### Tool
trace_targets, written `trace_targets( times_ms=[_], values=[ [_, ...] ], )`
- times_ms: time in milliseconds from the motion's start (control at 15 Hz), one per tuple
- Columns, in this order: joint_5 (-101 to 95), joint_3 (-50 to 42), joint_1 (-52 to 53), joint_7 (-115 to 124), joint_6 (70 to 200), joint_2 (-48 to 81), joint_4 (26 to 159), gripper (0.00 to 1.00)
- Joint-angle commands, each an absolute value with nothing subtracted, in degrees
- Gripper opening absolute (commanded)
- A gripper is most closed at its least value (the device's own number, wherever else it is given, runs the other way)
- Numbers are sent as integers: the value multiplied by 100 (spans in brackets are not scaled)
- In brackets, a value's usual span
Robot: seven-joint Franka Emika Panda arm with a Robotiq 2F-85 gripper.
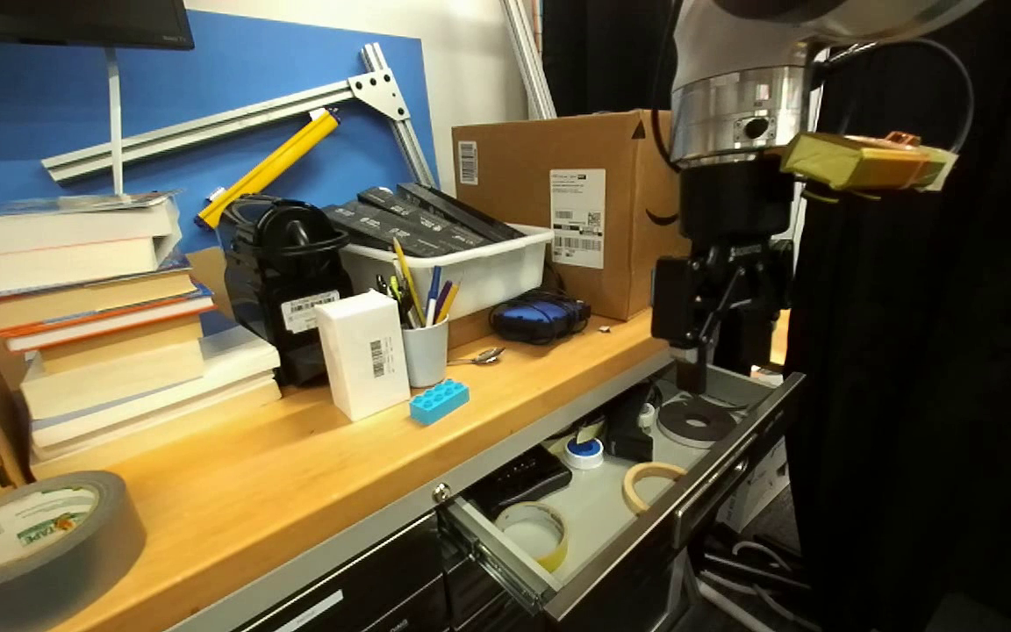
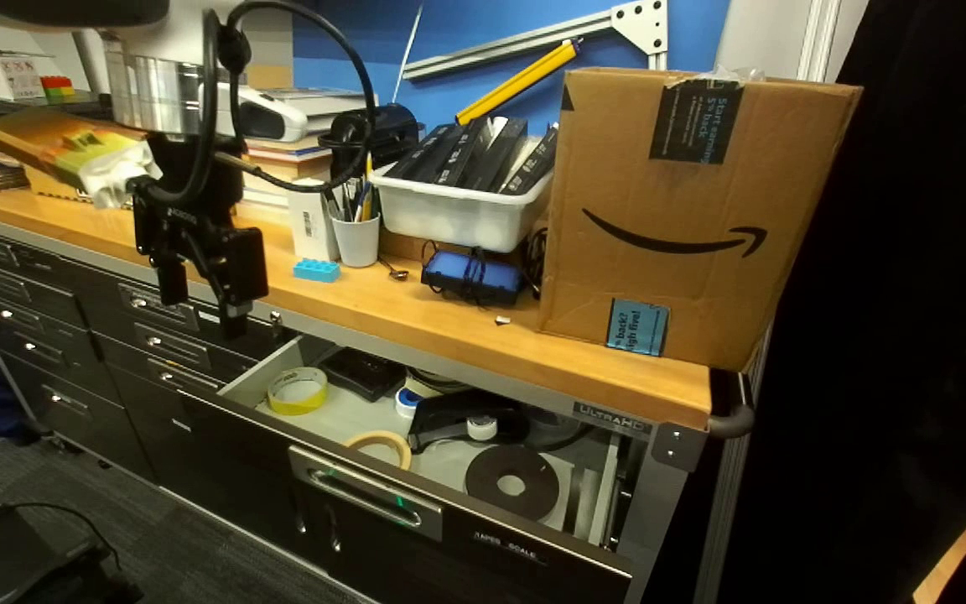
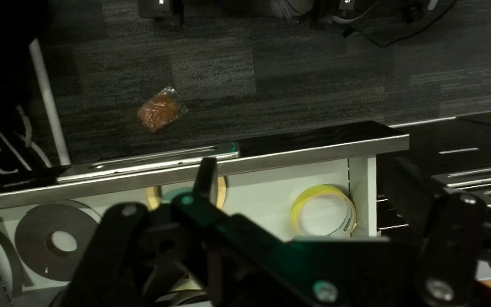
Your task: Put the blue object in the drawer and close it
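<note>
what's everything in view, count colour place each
brick: 1, light blue, benchtop
small box: 1, white, beside brick
pen cup: 1, pale, benchtop
spoon: 1, silver, by cup
corded item: 1, dark blue, benchtop
carton: 1, brown, benchtop
bin: 1, white, by carton
slim boxes: several, black, in bin
container: 1, black, by books
books: several, mixed, benchtop
tape roll: 1, grey, benchtop
bar: 1, yellow, before blue board
metal frame: 1, silver, by bar
screen: 1, black, above books
drawer: 1, dark-fronted, open below benchtop
drawer rolls: at least 3, yellow, tan, dark, inside
packet: 1, orange-brown, floor
arm: 1, silver-white, overhead
claw: 1, black, near drawer, open
</note>
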State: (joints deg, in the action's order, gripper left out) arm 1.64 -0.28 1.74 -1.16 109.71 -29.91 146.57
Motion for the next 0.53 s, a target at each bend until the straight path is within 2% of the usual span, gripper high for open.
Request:
trace_targets(
  times_ms=[0,467],
  values=[
    [385,130,409,-223,11055,-2213,14045,100],
    [725,442,698,-241,12041,-1219,13358,100]
  ],
)
